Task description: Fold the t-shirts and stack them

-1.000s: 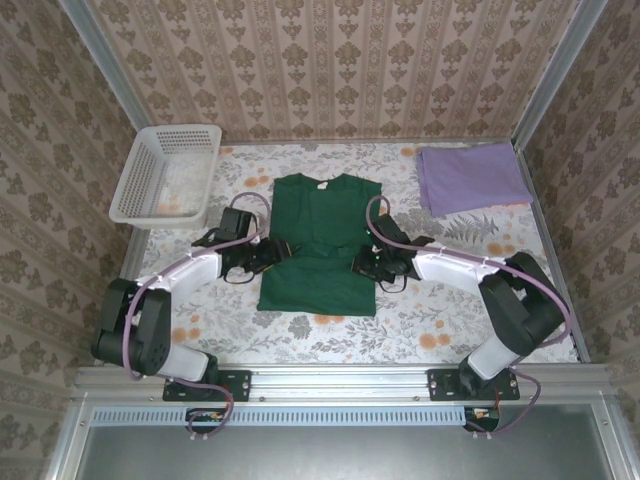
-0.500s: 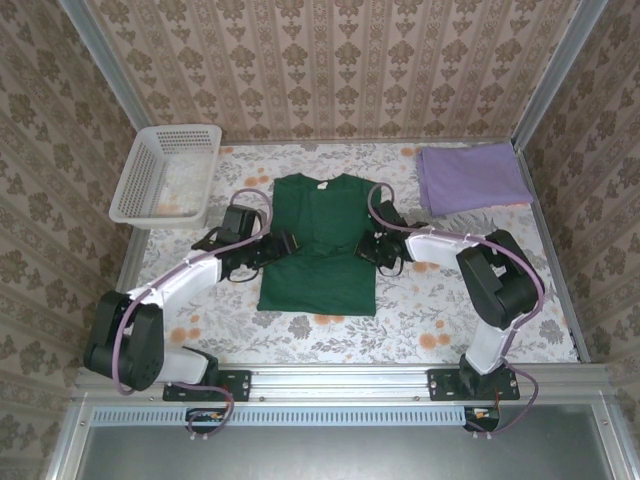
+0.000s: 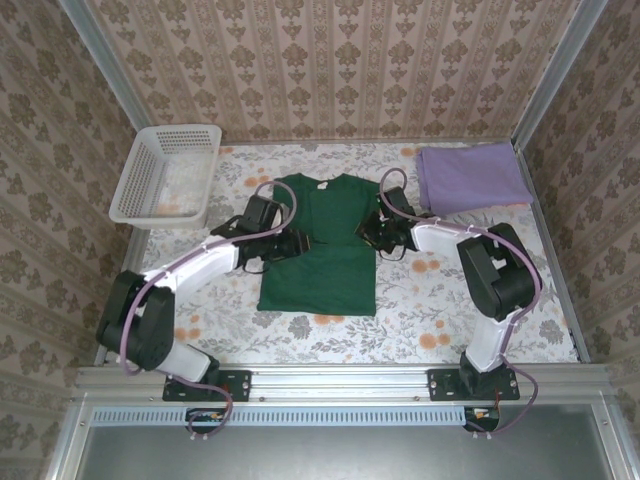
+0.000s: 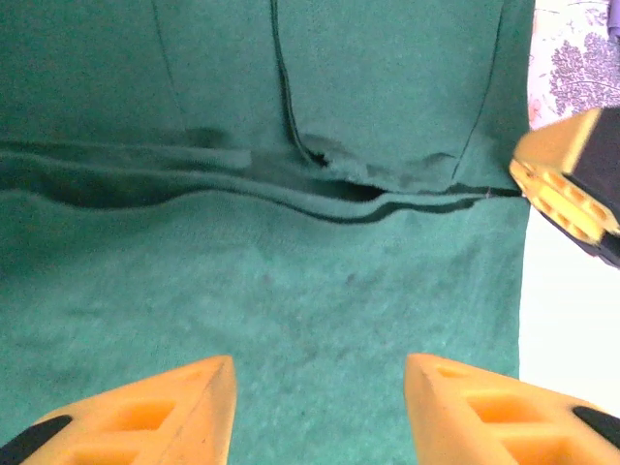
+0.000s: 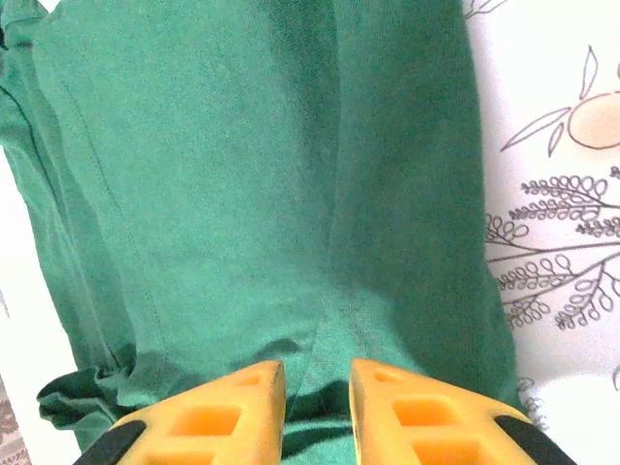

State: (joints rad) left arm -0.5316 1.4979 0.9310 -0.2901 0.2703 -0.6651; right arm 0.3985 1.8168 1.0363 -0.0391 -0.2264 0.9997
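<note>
The dark green t-shirt (image 3: pixel 322 262) lies flat in the middle of the table, its sleeves folded in. My left gripper (image 3: pixel 297 243) hovers over its left side; in the left wrist view it (image 4: pixel 320 412) stands half open above the green cloth (image 4: pixel 291 291), near a creased fold. My right gripper (image 3: pixel 369 234) sits at the shirt's right edge; in the right wrist view it (image 5: pixel 318 402) is open by a narrow gap, with a fold line of the green cloth (image 5: pixel 242 194) running between the fingers. The lilac purple t-shirt (image 3: pixel 470 177) lies folded at the back right.
A white lattice basket (image 3: pixel 165 172) stands at the back left corner. The floral tablecloth (image 3: pixel 440 310) is bare in front of and beside the green shirt. The right gripper's yellow finger (image 4: pixel 567 184) shows at the right edge of the left wrist view.
Both grippers have moved away from the bases along the shirt's sides. The shirt itself lies as before.
</note>
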